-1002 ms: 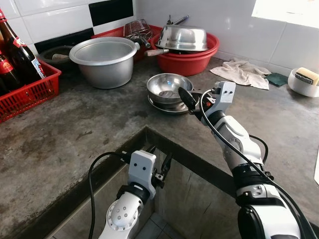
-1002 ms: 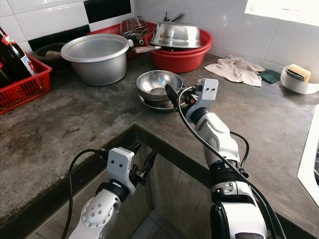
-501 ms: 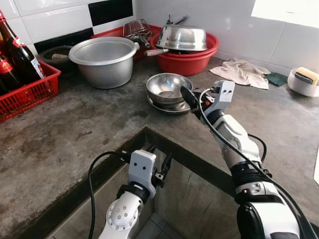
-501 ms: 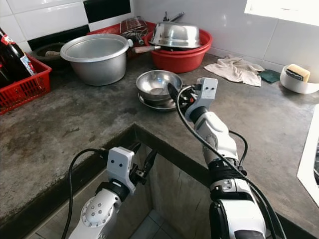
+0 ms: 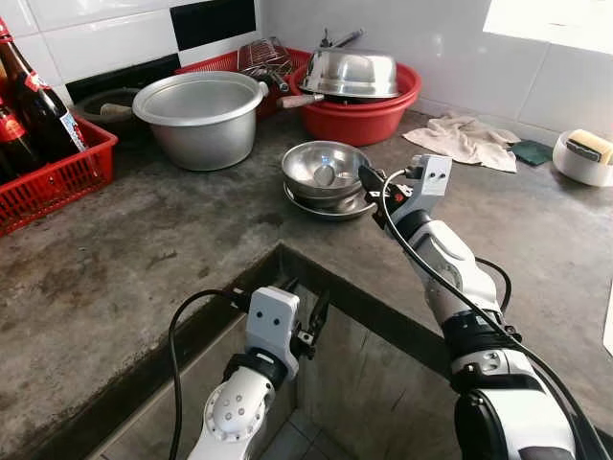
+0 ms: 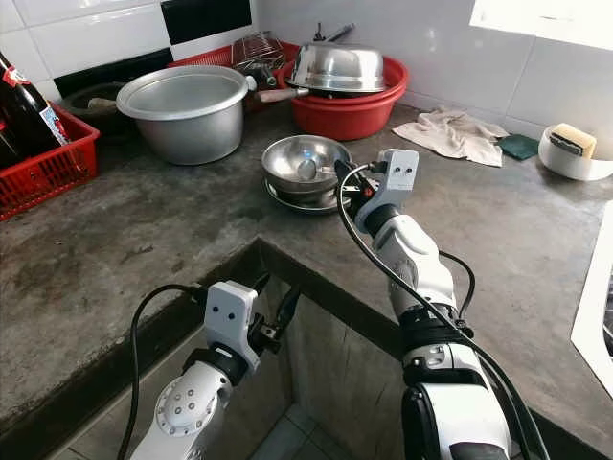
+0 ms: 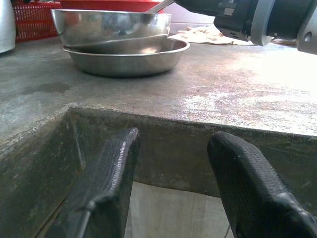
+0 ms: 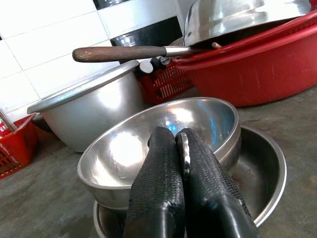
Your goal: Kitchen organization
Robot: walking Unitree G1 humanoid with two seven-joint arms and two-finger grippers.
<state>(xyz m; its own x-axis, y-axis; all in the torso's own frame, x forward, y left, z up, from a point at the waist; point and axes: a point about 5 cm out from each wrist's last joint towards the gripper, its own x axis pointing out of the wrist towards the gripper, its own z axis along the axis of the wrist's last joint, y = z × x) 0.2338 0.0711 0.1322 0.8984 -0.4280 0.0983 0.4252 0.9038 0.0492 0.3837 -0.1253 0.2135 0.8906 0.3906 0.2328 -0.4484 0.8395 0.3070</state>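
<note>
Spoon held over the steel bowl

At lower centre the left gripper [image 5: 308,321] hangs idle, fingers apart; mid-frame, the right gripper [image 8: 182,163] pinches a spoon [image 5: 326,175] in the bowl [image 5: 308,163]. Lift the spoon out gently to avoid clatter.

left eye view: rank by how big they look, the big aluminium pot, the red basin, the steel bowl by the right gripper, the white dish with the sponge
1. red basin and aluminium pot, too alike to separate
2. steel bowl
3. white dish, cut by the frame edge
</note>
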